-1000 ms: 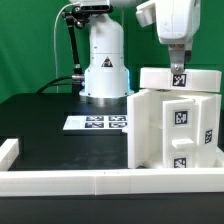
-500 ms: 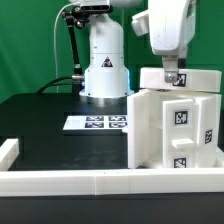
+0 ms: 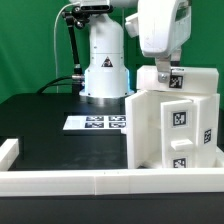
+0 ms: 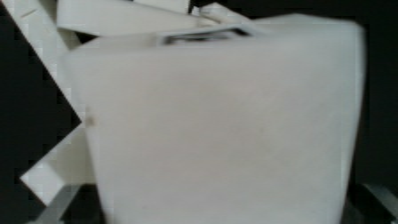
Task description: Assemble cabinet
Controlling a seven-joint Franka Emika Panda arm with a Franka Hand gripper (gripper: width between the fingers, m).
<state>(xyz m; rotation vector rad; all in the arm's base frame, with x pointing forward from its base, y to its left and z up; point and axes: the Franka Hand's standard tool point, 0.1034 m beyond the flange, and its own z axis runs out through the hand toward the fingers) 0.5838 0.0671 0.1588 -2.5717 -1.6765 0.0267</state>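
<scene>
The white cabinet (image 3: 170,130) stands upright at the exterior view's right, with square tags on its front. A flat white top block (image 3: 195,78) with a tag lies on it. My gripper (image 3: 164,70) comes down from above onto the left part of this block, and its fingers are closing around it. In the wrist view a blurred white face of the block (image 4: 214,130) fills almost the whole picture right in front of the jaws. The fingertips show in the bottom corners there.
The marker board (image 3: 95,122) lies flat on the black table behind and left of the cabinet. The arm's white base (image 3: 103,60) stands behind it. A long low white rail (image 3: 60,180) runs along the front, with a short rail (image 3: 8,152) at the left.
My gripper has moved slightly left along the cabinet's top. The top block's tag has kept its place over the cabinet. The cabinet body has shifted slightly left.
</scene>
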